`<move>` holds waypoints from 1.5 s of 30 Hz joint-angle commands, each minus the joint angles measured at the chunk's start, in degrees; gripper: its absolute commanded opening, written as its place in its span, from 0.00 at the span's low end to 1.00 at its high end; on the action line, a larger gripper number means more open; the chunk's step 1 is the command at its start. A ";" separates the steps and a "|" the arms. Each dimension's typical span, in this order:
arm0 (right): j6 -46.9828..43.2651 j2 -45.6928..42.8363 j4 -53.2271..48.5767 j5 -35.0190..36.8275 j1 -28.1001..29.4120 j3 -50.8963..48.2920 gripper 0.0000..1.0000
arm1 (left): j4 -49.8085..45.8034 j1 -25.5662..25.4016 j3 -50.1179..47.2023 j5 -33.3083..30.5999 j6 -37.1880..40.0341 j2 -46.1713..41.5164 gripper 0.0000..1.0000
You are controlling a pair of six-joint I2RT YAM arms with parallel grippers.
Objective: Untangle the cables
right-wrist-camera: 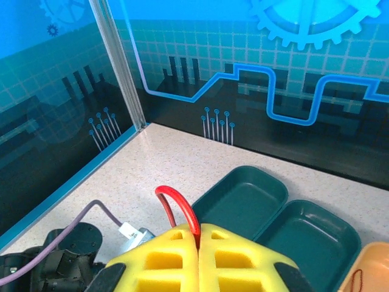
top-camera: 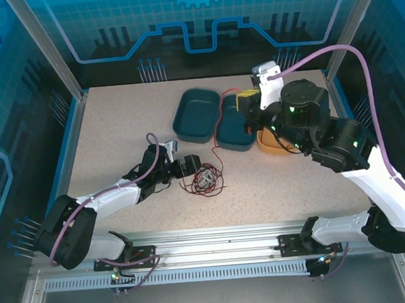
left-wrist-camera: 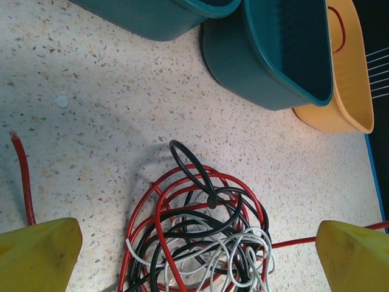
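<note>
The cables [top-camera: 205,180] lie as one tangle of red, black and white wire at the table's middle front. My left gripper [top-camera: 192,170] sits just left of the heap. In the left wrist view the left gripper [left-wrist-camera: 197,261] is open, its yellow fingertips [left-wrist-camera: 37,255] wide apart on either side of the tangle [left-wrist-camera: 200,237], holding nothing. A red strand [top-camera: 215,150] rises from the heap toward my right gripper [top-camera: 249,100] above the trays. My right gripper [right-wrist-camera: 199,243] is shut on that red cable [right-wrist-camera: 180,207], which loops up out of the pads.
Two teal trays [top-camera: 196,113] [top-camera: 234,129] and an orange tray [top-camera: 272,146] stand at the back centre, under the right arm. A red loop [left-wrist-camera: 338,30] lies in the orange tray [left-wrist-camera: 352,79]. A loose red end [left-wrist-camera: 24,182] lies left of the heap.
</note>
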 commanded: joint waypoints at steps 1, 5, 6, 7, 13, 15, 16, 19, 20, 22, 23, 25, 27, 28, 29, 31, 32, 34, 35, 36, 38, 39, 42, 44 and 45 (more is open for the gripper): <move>-1.96 -1.15 -2.34 3.69 0.81 3.00 0.00 | -1.26 -0.27 1.74 -1.19 0.88 -1.40 0.99; -3.38 -0.97 -3.89 5.55 0.83 5.11 0.00 | -1.49 -0.28 1.85 -1.52 0.83 -1.31 0.99; -3.67 -0.85 -4.17 5.73 0.83 5.68 0.00 | -1.64 -0.24 1.92 -1.57 0.82 -1.22 0.99; -3.89 -0.64 -4.56 5.94 0.83 6.21 0.00 | -1.78 -0.29 1.91 -1.71 0.82 -1.23 0.99; -5.26 0.84 -7.11 7.13 0.83 10.09 0.00 | -2.35 -0.29 2.18 -2.36 0.77 -1.31 0.99; -5.58 0.90 -7.59 7.53 0.83 10.88 0.00 | -2.60 -0.29 2.24 -2.46 0.85 -1.31 0.99; -5.66 0.95 -7.70 7.69 0.81 11.13 0.00 | -2.74 -0.28 2.27 -2.54 0.86 -1.32 0.99; -6.05 1.11 -8.17 8.09 0.82 12.14 0.00 | -2.88 -0.28 2.31 -2.85 0.87 -1.40 0.99; -6.16 1.21 -8.43 8.26 0.79 12.57 0.00 | -3.02 -0.26 2.33 -2.90 0.87 -1.49 0.99; -6.43 1.58 -9.18 8.63 0.82 13.76 0.00 | -3.21 -0.29 2.53 -2.90 0.82 -1.43 0.99; -6.70 1.84 -9.67 8.95 0.81 14.61 0.00 | -3.30 -0.27 2.67 -2.90 0.95 -1.40 0.99; -7.05 2.55 -10.70 9.40 0.83 16.24 0.00 | -3.51 -0.29 2.84 -2.98 0.95 -1.40 0.99; -7.54 3.12 -11.71 10.07 0.77 17.88 0.00 | -3.67 -0.29 3.07 -3.07 1.04 -1.41 0.99; -7.74 3.48 -12.10 10.49 0.81 18.50 0.00 | -3.78 -0.30 3.06 -3.07 1.04 -1.40 0.99; -7.92 3.74 -12.52 10.91 0.81 19.21 0.00 | -3.85 -0.29 3.14 -3.14 1.04 -1.34 0.99; -8.34 4.21 -12.95 11.74 0.80 20.20 0.00 | -3.94 -0.28 3.25 -3.07 1.03 -1.31 0.99; -8.55 4.38 -13.10 11.98 0.75 20.59 0.00 | -4.02 -0.29 3.41 -3.16 1.02 -1.27 0.99; -8.91 4.79 -13.39 12.48 0.76 21.25 0.00 | -4.13 -0.28 3.51 -3.20 1.04 -1.22 0.99; -9.04 4.90 -13.63 12.59 0.75 21.56 0.00 | -4.12 -0.28 3.58 -3.09 1.04 -1.15 0.99; -9.17 5.12 -13.88 12.67 0.75 21.96 0.00 | -4.20 -0.25 3.58 -3.03 1.05 -1.09 0.99; -9.26 5.49 -14.50 13.00 0.75 22.77 0.00 | -4.20 -0.24 3.68 -2.88 1.04 -0.97 0.99; -9.28 5.76 -14.96 13.03 0.75 23.27 0.00 | -4.10 -0.24 3.76 -2.46 1.25 -0.88 0.99; -9.13 6.28 -15.91 13.04 0.75 24.21 0.00 | -3.83 -0.98 4.64 -0.42 4.19 -0.54 0.99; -8.93 6.38 -16.10 12.95 0.75 24.07 0.00 | -6.09 -2.83 6.17 -1.95 7.60 -0.46 0.99; -8.68 6.44 -16.14 12.64 0.75 23.81 0.00 | -7.58 -4.03 7.14 -3.64 9.04 -0.31 0.99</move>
